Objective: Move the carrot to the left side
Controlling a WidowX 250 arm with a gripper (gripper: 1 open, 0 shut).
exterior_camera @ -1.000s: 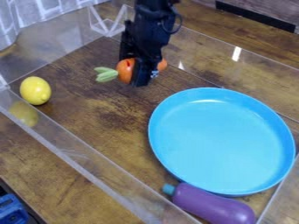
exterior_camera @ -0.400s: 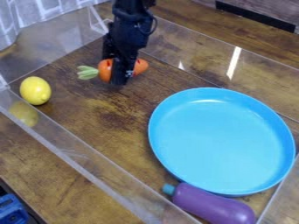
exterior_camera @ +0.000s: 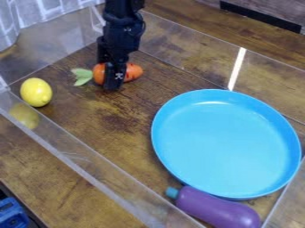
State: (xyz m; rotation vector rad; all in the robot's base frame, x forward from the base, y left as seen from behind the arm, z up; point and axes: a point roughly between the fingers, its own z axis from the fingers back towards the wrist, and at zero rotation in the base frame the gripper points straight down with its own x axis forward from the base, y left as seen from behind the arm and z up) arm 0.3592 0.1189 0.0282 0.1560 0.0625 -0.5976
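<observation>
Pincer down on the carrot, left half of the table.

Arm comes in from the top, pincer pointing straight down; fingers straddle the carrot's middle, can't tell if they're clamped or released. Carrot lies on the wood, green top toward the lemon, which sits well apart at the left edge. Blue plate to the right, purple eggplant just beside its lower rim.

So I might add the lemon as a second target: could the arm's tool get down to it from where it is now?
Probably yes. The lemon lies alone on bare wood near the clear wall, nothing over it. The tool is at the carrot, with open table between them.
</observation>
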